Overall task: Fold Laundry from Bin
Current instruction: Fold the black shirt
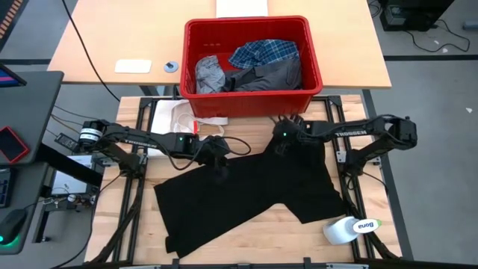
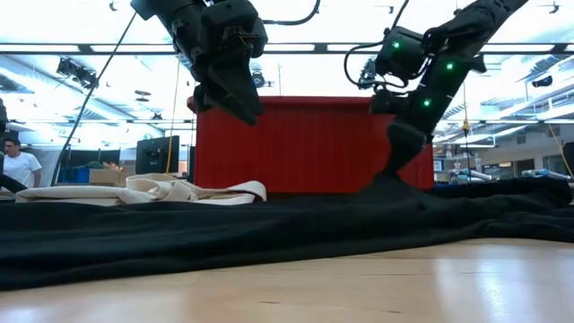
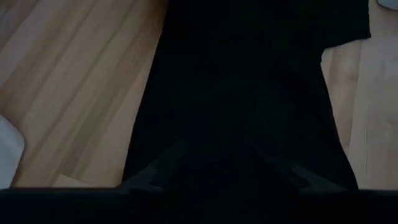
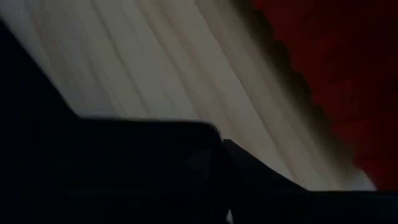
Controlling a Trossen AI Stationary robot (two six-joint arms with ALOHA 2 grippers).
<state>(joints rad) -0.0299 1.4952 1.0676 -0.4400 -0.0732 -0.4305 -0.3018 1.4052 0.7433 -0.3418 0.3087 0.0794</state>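
A large black garment point(image 1: 246, 198) lies spread over the wooden table, in front of the red bin point(image 1: 254, 101). The bin holds a plaid shirt point(image 1: 265, 52), a light grey piece point(image 1: 210, 73) and a dark grey piece point(image 1: 272, 75). My right gripper point(image 2: 395, 161) is down at the garment's far edge, just in front of the bin, and is shut on the cloth. My left gripper point(image 2: 235, 106) hangs open above the garment's far left part point(image 3: 249, 93) and touches nothing. My right gripper holds the black garment at its far edge point(image 1: 287, 155), near the bin, coming from above at a slant. The cloth rises there into a small peak point(image 2: 395, 187) up to the fingers. The rest lies flat on the table. The gripper itself hides how many layers it has.
A cream-white cloth with strap loops point(image 2: 161, 190) lies at the table's far left, next to the bin. A white bottle point(image 1: 349, 229) lies on its side at the near right corner. Bare wood shows along the near edge point(image 2: 359, 278). A person stands far off in the room point(image 2: 16, 166).
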